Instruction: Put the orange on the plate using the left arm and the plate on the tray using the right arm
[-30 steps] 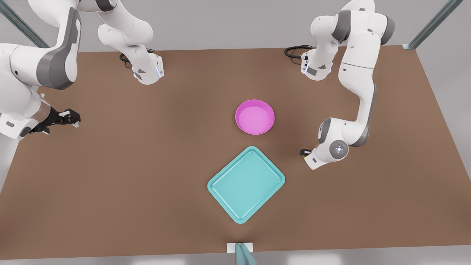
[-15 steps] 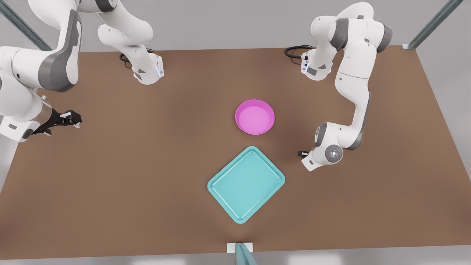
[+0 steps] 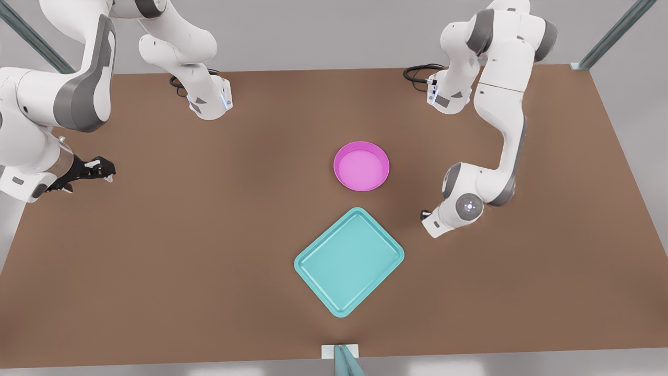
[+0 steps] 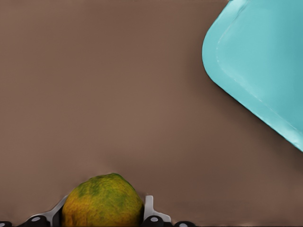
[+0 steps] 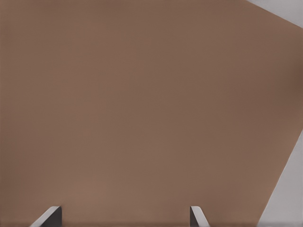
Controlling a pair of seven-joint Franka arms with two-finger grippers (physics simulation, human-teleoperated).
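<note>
A metal post [image 3: 344,361] with a white foot stands at the near edge of the brown table [image 3: 209,271], which is matte and plain and bears no lettering that can be read. Just beyond the post lies the tray [image 3: 349,262], turquoise and turned cornerwise, flat on the surface. In the left wrist view one rounded corner of the tray [image 4: 265,71] shows past a stretch of bare table [image 4: 104,94].

To the front view's right of the tray, the left gripper [image 3: 427,214] hangs low under its bent white arm, near the tray and the plate but touching neither. The left wrist view shows the left gripper [image 4: 102,215] with its fingers [image 4: 148,208] pressed against both sides of the orange [image 4: 102,201], gripping it.

Beyond the tray, apart from it, sits the plate [image 3: 361,166], magenta, upright.

At the front view's left edge the right gripper [image 3: 104,169] waits over the table's side. In the right wrist view its fingers [image 5: 196,216] stand spread wide with nothing between them, above bare table [image 5: 142,104].

Farthest off, both arm bases [image 3: 209,102] are bolted at the back edge, each with black cables [image 3: 417,70]. Grey floor [image 3: 334,31] and slanted metal struts [image 3: 616,34] surround the table.
</note>
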